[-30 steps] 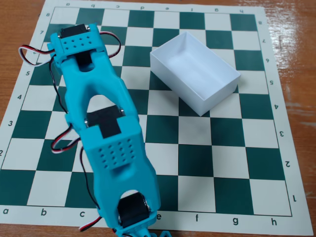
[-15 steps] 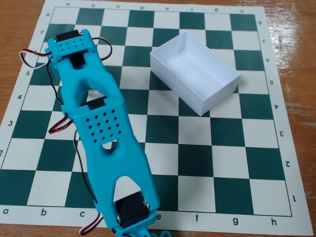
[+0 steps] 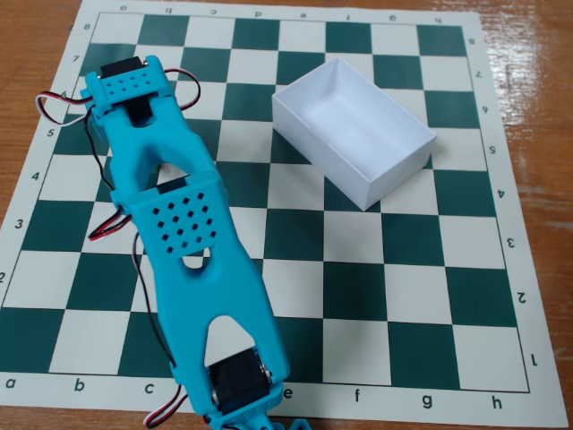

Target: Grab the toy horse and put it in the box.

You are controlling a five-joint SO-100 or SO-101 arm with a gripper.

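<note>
The white box [image 3: 353, 134] lies open on the chessboard, upper right of centre, turned at an angle. Its inside shows only white floor and walls. The toy horse does not show anywhere; it is hidden or out of view. My blue arm [image 3: 179, 224] stretches from the upper left of the board down to the bottom edge of the fixed view. It covers several squares on the left. The gripper's fingers do not show; the arm runs out of the picture at the bottom.
The green and white chessboard mat [image 3: 412, 296] lies on a wooden table [image 3: 537, 107]. Red, white and black servo wires [image 3: 54, 112] loop beside the arm at the left. A dark servo [image 3: 237, 381] sits in the arm near the bottom edge.
</note>
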